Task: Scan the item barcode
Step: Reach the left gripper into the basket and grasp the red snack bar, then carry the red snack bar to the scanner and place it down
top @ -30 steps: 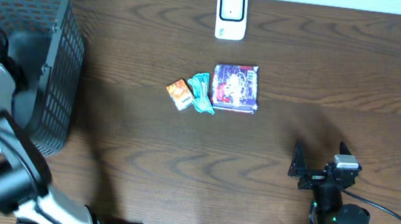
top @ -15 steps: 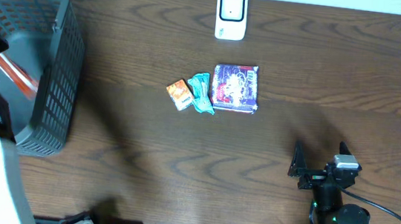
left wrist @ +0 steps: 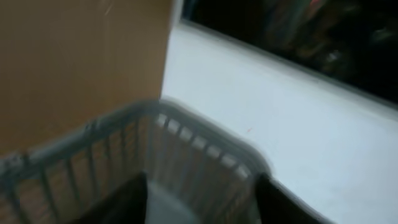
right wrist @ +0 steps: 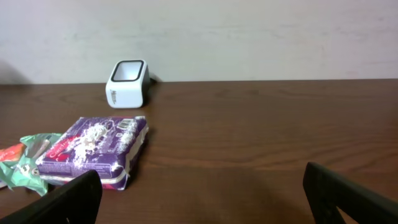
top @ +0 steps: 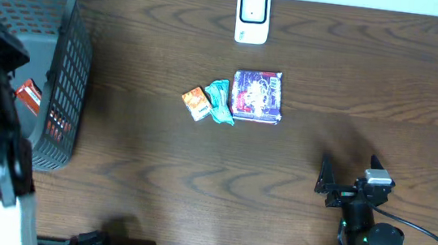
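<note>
Dark wood-grain table (top: 156, 173), plain pale wall (right wrist: 249, 37) behind; grey mesh basket (top: 66, 66) lies directly before the left gripper (left wrist: 202, 208), jaws parted and empty (view blurred). The right gripper (right wrist: 202, 205) gapes, holding nothing; purple pack (right wrist: 93, 146) ahead-left of it, white scanner (right wrist: 127, 83) beyond, small wrappers (right wrist: 25, 165) further left.

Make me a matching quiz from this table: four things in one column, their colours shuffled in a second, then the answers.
Things:
1. scanner
2. basket
3. big flat packet
4. middle packet of the three

Colours:
A. purple
B. grey
C. teal
D. white

Pairs: 1-D, 2-B, 3-A, 4-C.
</note>
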Available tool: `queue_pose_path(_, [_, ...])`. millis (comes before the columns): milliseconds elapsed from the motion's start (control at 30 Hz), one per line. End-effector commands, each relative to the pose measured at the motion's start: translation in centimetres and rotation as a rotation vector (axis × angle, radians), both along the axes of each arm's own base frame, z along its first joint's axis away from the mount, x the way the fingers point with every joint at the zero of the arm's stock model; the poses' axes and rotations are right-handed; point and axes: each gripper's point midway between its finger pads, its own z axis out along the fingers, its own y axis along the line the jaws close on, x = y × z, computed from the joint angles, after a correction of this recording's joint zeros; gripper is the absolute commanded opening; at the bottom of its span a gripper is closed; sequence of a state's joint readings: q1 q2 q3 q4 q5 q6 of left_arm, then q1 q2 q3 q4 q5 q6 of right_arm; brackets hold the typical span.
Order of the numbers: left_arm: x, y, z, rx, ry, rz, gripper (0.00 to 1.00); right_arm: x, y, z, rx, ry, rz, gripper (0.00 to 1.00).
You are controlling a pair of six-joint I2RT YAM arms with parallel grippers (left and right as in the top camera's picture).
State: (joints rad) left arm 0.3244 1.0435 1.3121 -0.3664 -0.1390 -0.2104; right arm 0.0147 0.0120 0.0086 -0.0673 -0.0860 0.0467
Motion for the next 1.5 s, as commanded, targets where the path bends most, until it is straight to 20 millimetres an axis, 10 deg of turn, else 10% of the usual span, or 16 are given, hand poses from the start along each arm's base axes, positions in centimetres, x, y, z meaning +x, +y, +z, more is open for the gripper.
queue_pose_path(0, [2.9,2.5,-5.7,-0.042,0.178,0.085,0.61,0.0,-0.4,-0.1,-0.011,-0.001,-0.018,0.99])
queue_pose_path(433, [3.9,11.0,-25.9,-0.539,0.52,0.304,0.61,0.0,-0.4,-0.1,-0.011,-0.001,-0.018,0.99])
queue_pose_path(733, [2.6,9.2,-35.5,-0.638,0.814,0.317,0.65,0.0,-0.4,-0.1,-0.011,0.0,-0.018,0.99])
queue_pose_path(1200, [1.0,5.1,-43.4,-0.731,1.065,0.323,0.73,0.0,-0.4,-0.1,-0.011,0.0,-0.018,0.99])
queue_pose_path(1367, [0.8,5.7,-43.5,-0.724,1.076,0.313,0.09,0.0,-0.4,-0.1,-0.011,0.0,-0.018,0.99])
queue_pose_path(1467, [1.8,6.7,-41.6,-0.695,1.037,0.294,0.07,0.0,-0.4,-0.1,-0.011,-0.001,-0.018,0.99])
